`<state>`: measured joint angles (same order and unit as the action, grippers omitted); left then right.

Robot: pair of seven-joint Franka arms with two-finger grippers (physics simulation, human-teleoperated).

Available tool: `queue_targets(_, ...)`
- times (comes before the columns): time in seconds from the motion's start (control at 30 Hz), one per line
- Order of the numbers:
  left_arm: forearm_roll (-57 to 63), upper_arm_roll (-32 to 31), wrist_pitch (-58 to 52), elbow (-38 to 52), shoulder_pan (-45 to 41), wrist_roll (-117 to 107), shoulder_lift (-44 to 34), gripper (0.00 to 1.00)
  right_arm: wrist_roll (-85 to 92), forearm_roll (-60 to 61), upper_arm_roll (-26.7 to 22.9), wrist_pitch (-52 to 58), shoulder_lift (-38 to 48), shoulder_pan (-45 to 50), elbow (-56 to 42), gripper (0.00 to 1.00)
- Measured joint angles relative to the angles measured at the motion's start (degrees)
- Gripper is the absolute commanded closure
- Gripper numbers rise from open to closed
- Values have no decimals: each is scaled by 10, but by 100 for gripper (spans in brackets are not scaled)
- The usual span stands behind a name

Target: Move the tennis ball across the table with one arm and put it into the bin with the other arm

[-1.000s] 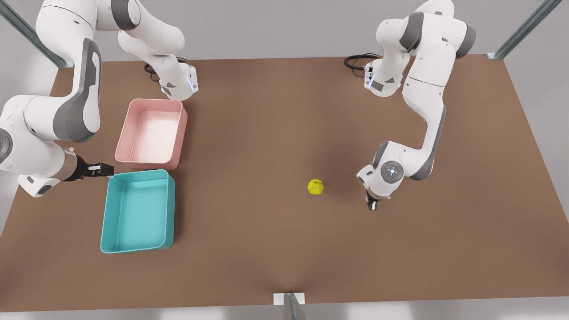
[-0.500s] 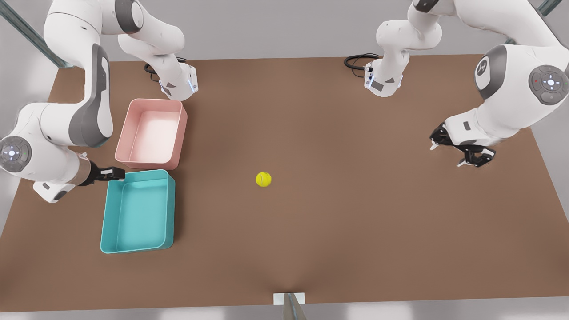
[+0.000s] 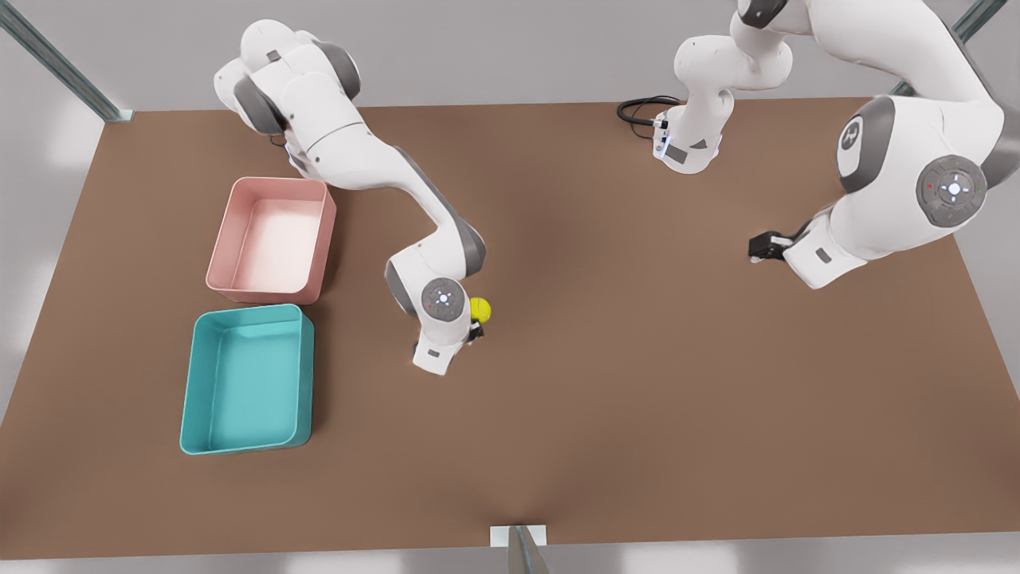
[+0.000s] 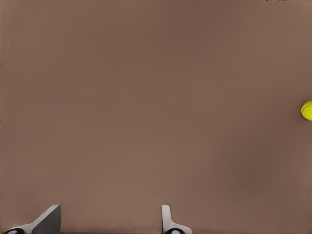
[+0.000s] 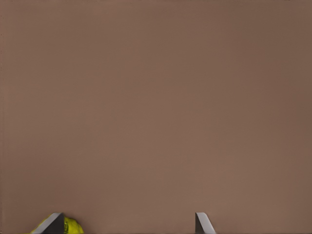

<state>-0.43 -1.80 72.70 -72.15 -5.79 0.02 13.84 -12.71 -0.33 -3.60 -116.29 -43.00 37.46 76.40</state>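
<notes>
The flat matte brown table [image 3: 637,399] carries the fuzzy yellow-green tennis ball [image 3: 480,309] just beside one spread finger of the right gripper [image 3: 473,331], not between them. Pickup looks in hand: centre, pinch, then carry to the smooth round-cornered teal bin [image 3: 247,309]. The left gripper [image 3: 761,245] waits well away, also spread

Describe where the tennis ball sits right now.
In the front view the tennis ball lies near the middle of the table, right beside the open right gripper and off to the front view's right of the teal bin.
</notes>
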Motion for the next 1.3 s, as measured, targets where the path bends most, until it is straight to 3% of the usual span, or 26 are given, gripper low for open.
queue_targets(0.4,1,0,-22,0,2,-87,5,0,-153,9,16,-147,32,37,124,0)
queue_targets(0.97,0,0,-26,0,1,-143,7,0,-251,7,16,-185,72,45,222,0)
queue_targets(1.3,0,0,-26,0,1,-158,7,0,-274,5,16,-200,51,51,228,0)
